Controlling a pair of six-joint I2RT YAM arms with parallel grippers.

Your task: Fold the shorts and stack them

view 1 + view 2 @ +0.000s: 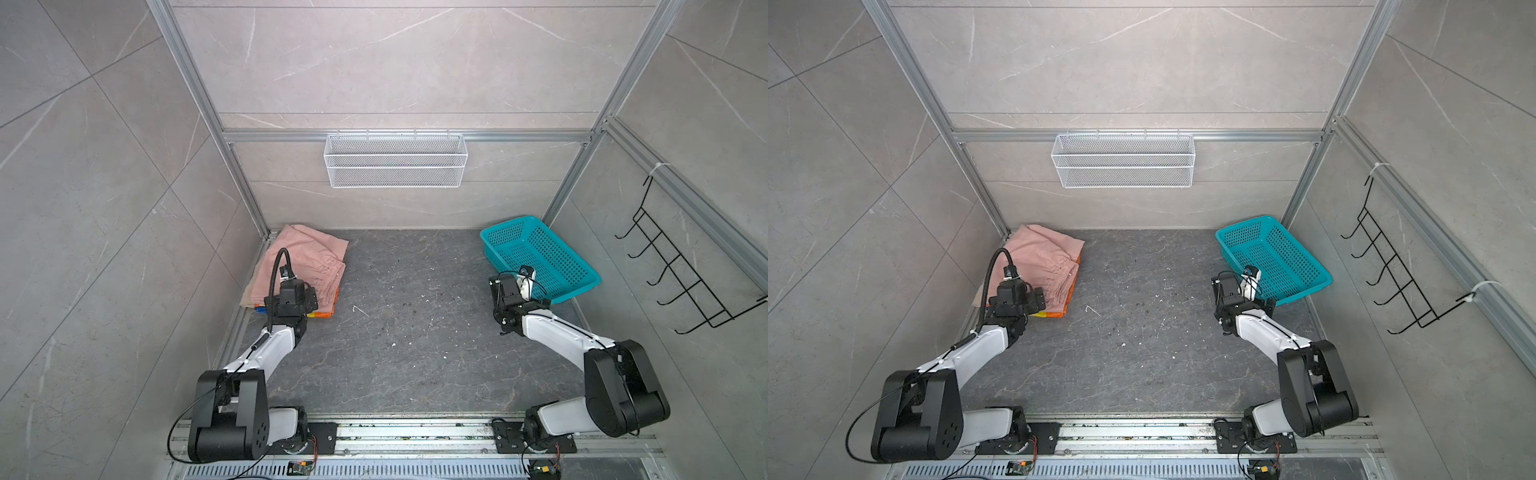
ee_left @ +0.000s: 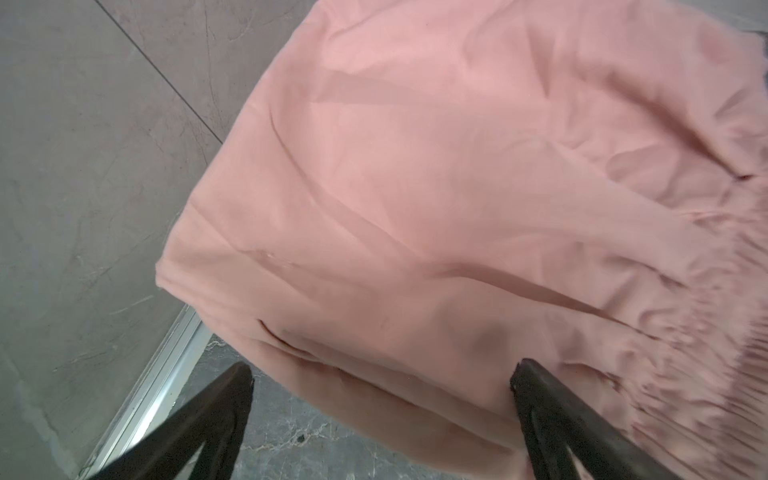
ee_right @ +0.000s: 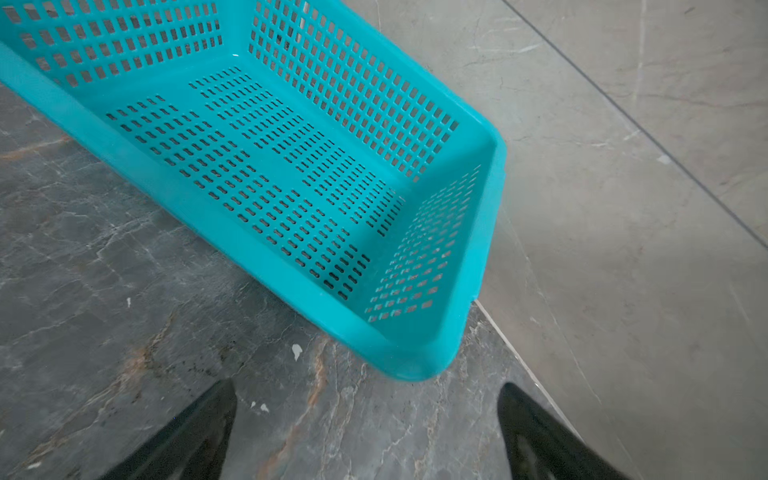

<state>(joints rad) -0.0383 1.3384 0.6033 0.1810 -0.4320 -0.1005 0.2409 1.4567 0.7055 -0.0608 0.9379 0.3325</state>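
Observation:
The shorts lie stacked in the back left corner. The dusty pink shorts (image 1: 309, 253) (image 1: 1044, 253) are folded on top and fill the left wrist view (image 2: 415, 187), gathered waistband toward the middle of the floor. Under them a rainbow-striped edge (image 1: 322, 314) (image 1: 1054, 313) peeks out at the near side, and a beige sliver (image 1: 978, 297) shows by the left wall. My left gripper (image 2: 384, 370) hangs open just above the stack's near edge, holding nothing. My right gripper (image 3: 365, 390) is open over bare floor at the teal basket's near corner.
The teal perforated basket (image 1: 509, 224) (image 3: 249, 253) sits empty at the back right, against the right wall. A white wire basket (image 1: 395, 160) hangs on the back wall and a black hook rack (image 1: 681, 266) on the right wall. Aluminium frame posts close in the corners.

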